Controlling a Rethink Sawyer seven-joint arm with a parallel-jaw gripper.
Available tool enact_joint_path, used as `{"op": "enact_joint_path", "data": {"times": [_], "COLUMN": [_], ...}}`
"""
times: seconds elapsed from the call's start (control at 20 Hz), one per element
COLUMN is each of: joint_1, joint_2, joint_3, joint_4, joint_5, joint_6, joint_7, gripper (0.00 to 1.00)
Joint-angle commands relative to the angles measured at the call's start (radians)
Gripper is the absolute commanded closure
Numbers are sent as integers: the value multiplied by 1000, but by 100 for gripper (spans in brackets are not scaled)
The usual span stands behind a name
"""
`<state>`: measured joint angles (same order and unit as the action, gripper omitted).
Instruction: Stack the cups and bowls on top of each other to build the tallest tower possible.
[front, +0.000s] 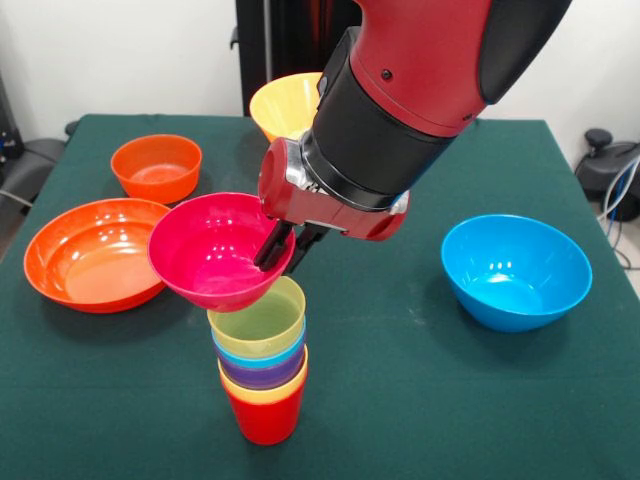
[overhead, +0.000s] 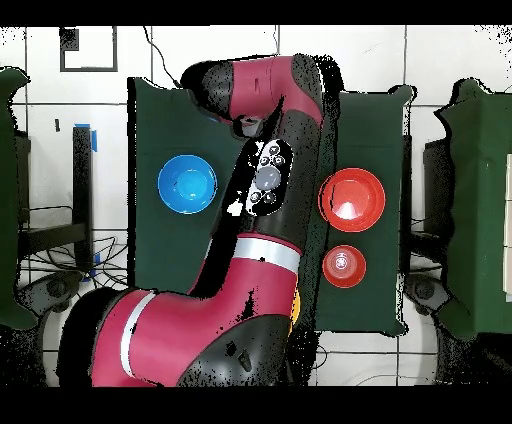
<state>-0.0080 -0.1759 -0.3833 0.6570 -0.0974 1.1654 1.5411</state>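
Note:
A tower of nested cups (front: 263, 365) stands near the table's front edge: a red cup (front: 265, 418) as base, then yellow-orange, purple and blue, with a pale yellow cup (front: 262, 318) on top. My gripper (front: 276, 246) is shut on the right rim of the small magenta-pink bowl (front: 210, 250), one finger inside and one outside. The bowl is tilted, with its underside at the top cup's left rim. In the overhead view the arm hides the gripper, the pink bowl and the tower.
On the green table (front: 400, 390), the wide shallow orange bowl (front: 95, 250) (overhead: 352, 197) and the small orange bowl (front: 156, 165) (overhead: 344, 266) sit left in the front view. The large blue bowl (front: 515, 270) (overhead: 187, 184) sits right. The large yellow-orange bowl (front: 283, 103) stands behind the arm.

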Motion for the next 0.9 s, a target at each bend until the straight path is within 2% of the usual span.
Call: {"op": "enact_joint_path", "data": {"times": [0.05,0.9], "joint_1": [10,12], "joint_2": [8,-9], "joint_3": [79,101], "joint_4": [48,81], "joint_5": [-43,-27], "joint_6": [-8,-55], "joint_7": [-43,-18], "gripper": [100,100]}}
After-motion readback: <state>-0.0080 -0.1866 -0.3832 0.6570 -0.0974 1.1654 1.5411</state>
